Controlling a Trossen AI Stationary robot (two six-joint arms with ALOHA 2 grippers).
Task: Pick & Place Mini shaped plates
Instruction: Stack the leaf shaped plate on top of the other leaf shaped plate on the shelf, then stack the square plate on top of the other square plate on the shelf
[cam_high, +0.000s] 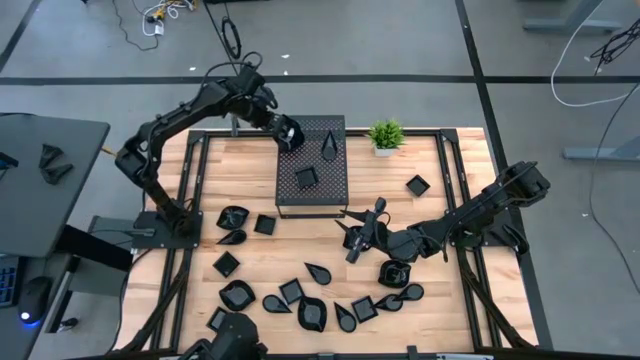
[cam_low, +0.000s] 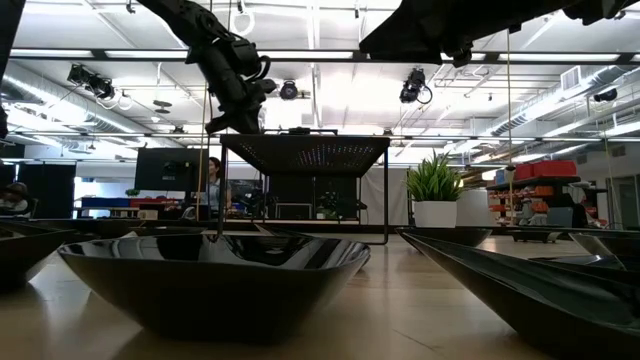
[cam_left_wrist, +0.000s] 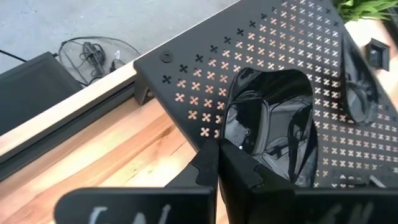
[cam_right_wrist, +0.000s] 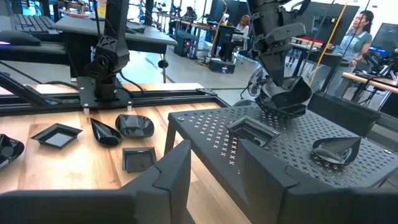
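A rounded plate (cam_left_wrist: 267, 118) is held clamped in the left gripper (cam_high: 287, 133) just over a corner of the perforated box (cam_high: 330, 190) (two plates already rest there). It should be lowered flat before release. The right gripper (cam_high: 362, 235), jaws parted and empty, is kept nearby.

two mini plates (cam_high: 318, 162) lie on the perforated box (cam_high: 340, 195); the potted plant (cam_high: 385, 135) stands right of it.

Glossy black plates (cam_high: 300, 300) lie scattered on the wood, mostly at the near edge. Square one (cam_high: 307, 178) and teardrop (cam_high: 331, 146) sit on the box; another (cam_left_wrist: 268, 127) is gripped over its corner.
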